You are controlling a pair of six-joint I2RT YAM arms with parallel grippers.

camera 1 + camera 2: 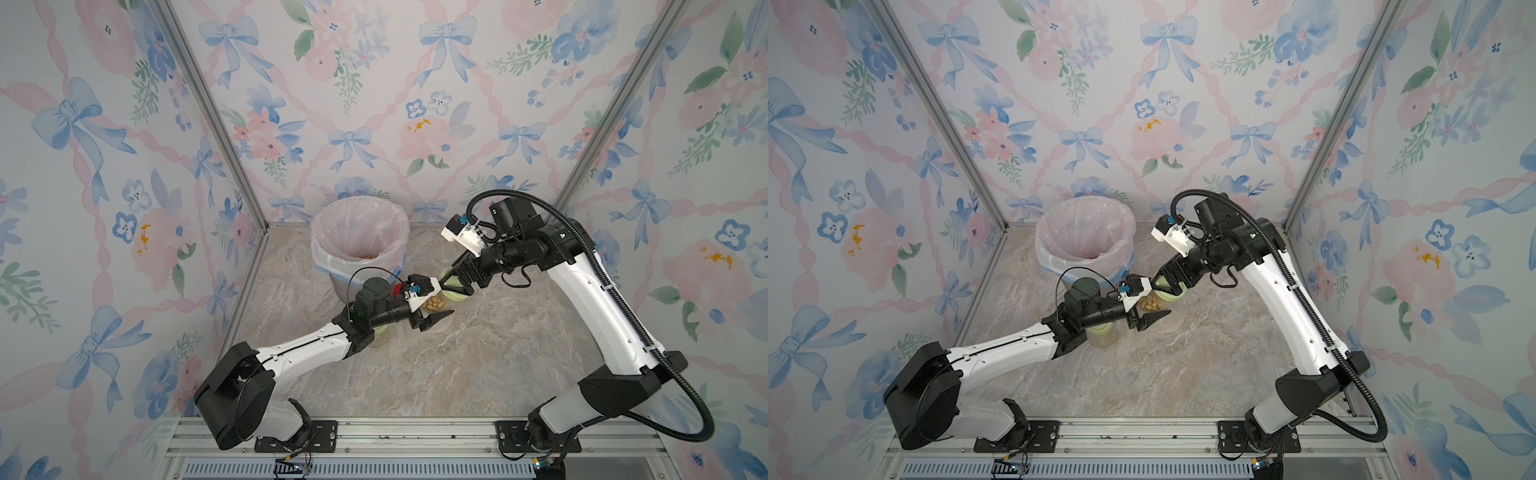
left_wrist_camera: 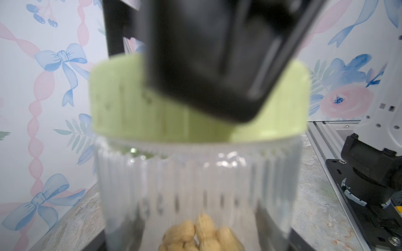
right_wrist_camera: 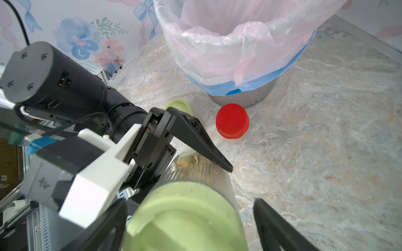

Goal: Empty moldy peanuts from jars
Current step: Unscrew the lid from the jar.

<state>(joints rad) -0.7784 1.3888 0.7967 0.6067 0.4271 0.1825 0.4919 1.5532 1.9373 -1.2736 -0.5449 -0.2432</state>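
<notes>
Since your right gripper [image 3: 190, 202] stands open astride the pale green round screw lid [image 3: 185, 219] while your left gripper [image 1: 441, 301] clamps the clear ribbed jar [image 2: 195, 184] of tan peanuts [image 2: 202, 234] near the pink-bagged bin [image 3: 245, 97], twisting now likely just slips.

Grey bin [image 1: 328, 264] — pink-bag-lined — stands on marbled tabletop [image 1: 457, 365] before floral wallpaper [image 1: 374, 83].

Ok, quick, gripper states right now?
Left gripper: closed on the clear ribbed plastic jar of tan peanuts.
Right gripper: open, jaws straddling that jar's pale green round lid.
</notes>
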